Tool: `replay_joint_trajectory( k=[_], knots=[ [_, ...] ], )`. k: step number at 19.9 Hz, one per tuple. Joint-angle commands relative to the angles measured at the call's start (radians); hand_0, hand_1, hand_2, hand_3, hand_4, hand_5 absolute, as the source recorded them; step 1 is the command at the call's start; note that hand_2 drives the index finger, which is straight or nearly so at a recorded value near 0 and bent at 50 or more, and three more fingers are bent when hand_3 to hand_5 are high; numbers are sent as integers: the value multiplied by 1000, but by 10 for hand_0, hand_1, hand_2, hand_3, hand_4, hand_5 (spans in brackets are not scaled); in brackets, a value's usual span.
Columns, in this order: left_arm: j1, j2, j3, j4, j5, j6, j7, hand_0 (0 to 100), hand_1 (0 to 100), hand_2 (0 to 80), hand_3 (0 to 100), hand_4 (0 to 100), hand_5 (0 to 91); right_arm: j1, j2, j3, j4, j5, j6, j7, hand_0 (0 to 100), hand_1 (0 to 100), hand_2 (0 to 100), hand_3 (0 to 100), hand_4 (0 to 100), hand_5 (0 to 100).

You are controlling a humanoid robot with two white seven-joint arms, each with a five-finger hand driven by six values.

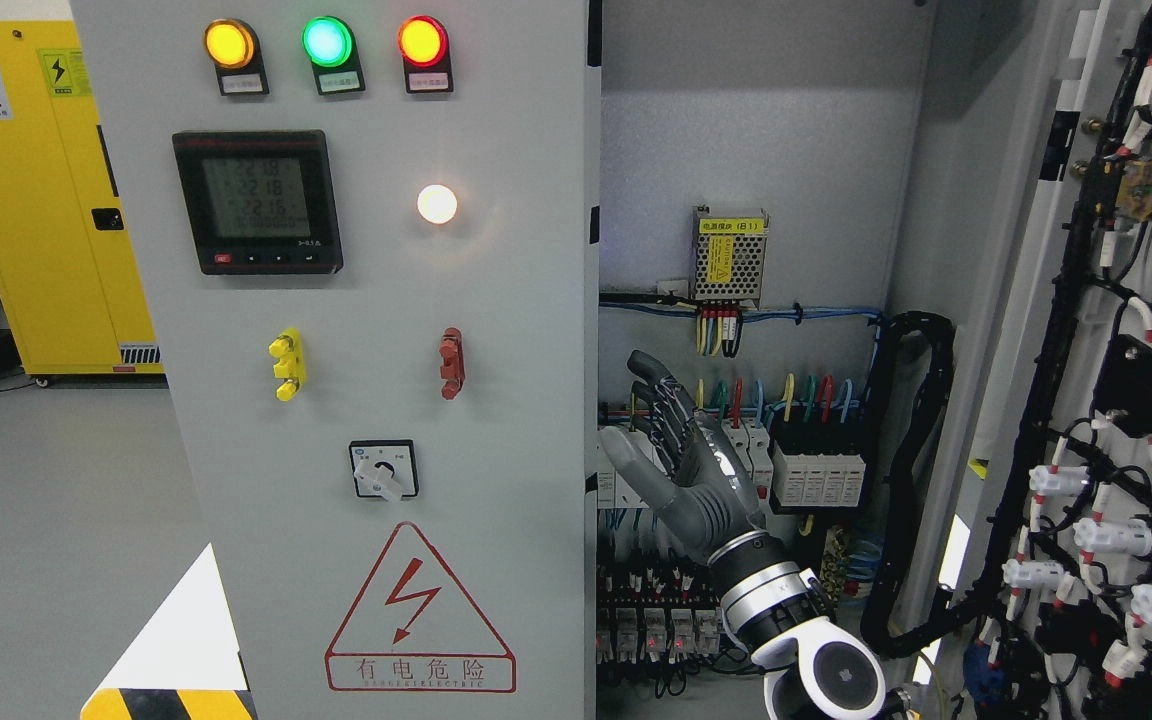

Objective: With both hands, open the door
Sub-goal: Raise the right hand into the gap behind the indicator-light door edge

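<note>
The grey left door [376,300] of the electrical cabinet stands closed. It carries four indicator lamps, a digital meter [257,201] and a rotary switch [383,470]. The right door [1116,400] is swung wide open at the picture's right, with its wired inner side showing. My right hand [648,420] comes up from the bottom edge, open with straight fingers, in front of the cabinet interior just right of the closed door's edge [591,400]. It holds nothing. The left arm is out of sight.
Inside the cabinet are a small power supply [729,255], a row of breakers [816,470] with coloured wires, and a thick black cable conduit [921,450]. A yellow cabinet [36,200] stands at the far left on the grey floor.
</note>
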Motion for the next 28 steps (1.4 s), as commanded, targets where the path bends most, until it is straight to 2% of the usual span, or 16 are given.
replay_joint_trajectory(
  k=[1, 4, 7, 10, 13, 15, 19, 28],
  knots=[
    [8, 8, 0, 5, 0, -7, 1, 120, 556, 0, 0, 0, 0, -24, 2, -26, 44, -16, 17, 12, 0, 500, 40, 0, 0, 0],
    [8, 8, 0, 5, 0, -6, 1, 120, 556, 0, 0, 0, 0, -33, 1, -24, 47, -119, 34, 12, 0, 500, 40, 0, 0, 0],
    [8, 8, 0, 3, 0, -6, 1, 120, 556, 0, 0, 0, 0, -38, -1, -24, 46, -144, 89, 16, 0, 500, 40, 0, 0, 0],
    [8, -2, 0, 5, 0, -7, 1, 120, 556, 0, 0, 0, 0, -48, -1, -33, 53, -142, 94, 102, 0, 500, 40, 0, 0, 0],
    [6, -2, 0, 3, 0, -7, 1, 120, 556, 0, 0, 0, 0, -50, -1, -84, 87, -145, 94, 108, 0, 500, 40, 0, 0, 0],
    [8, -2, 0, 3, 0, -7, 1, 120, 556, 0, 0, 0, 0, -50, -1, -89, 92, -152, 94, 121, 0, 500, 40, 0, 0, 0],
    [6, -11, 0, 3, 0, -7, -1, 120, 556, 0, 0, 0, 0, -62, -1, -90, 106, -165, 95, 196, 0, 500, 40, 0, 0, 0],
    [6, -14, 0, 3, 0, -7, 1, 120, 556, 0, 0, 0, 0, -90, 1, -90, 159, -165, 98, 200, 0, 500, 40, 0, 0, 0]
  ],
)
